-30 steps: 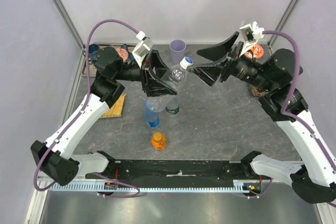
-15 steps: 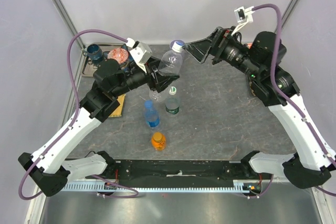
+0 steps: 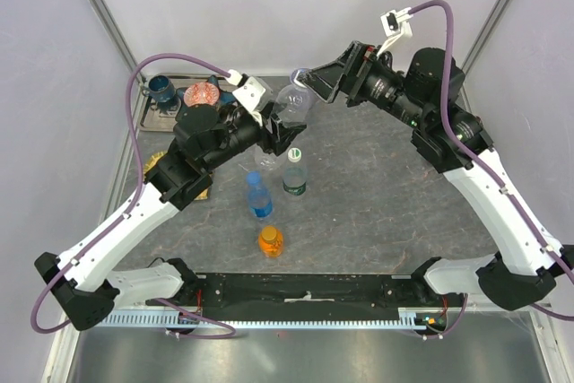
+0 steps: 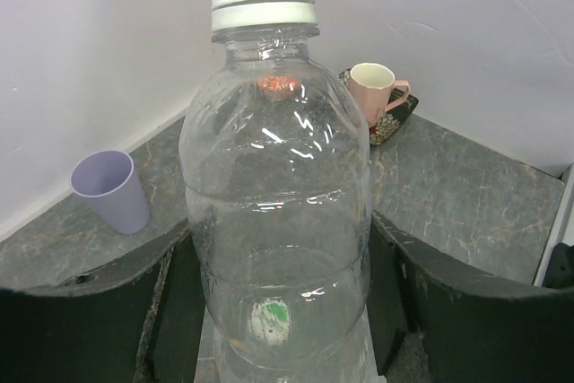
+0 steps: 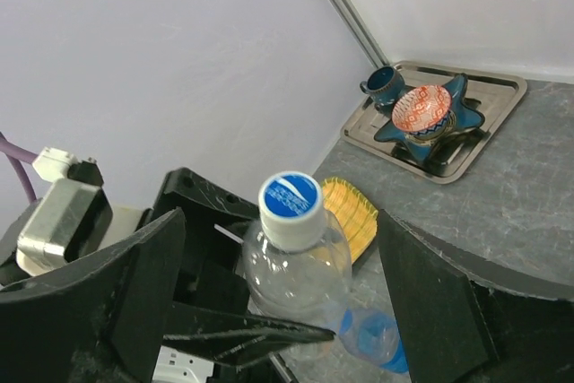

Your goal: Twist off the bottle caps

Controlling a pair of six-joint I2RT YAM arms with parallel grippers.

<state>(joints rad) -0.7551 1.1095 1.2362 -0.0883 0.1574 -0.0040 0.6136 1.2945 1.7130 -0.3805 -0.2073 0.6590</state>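
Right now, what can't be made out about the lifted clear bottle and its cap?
1. Right wrist view: the lower body of the clear bottle is hidden behind the left jaws.
2. Top view: the cap is mostly covered by the right jaws.
3. Left wrist view: the cap's top is cut off by the upper edge, the bottle's base by the lower edge.

Up in the air goes the plain clear bottle (image 3: 294, 105), blue-topped cap (image 5: 290, 199) on its neck, while the blue-label bottle (image 3: 259, 199), green-label bottle (image 3: 294, 181) and short orange bottle (image 3: 271, 241) stand upright below, apparently all capped.
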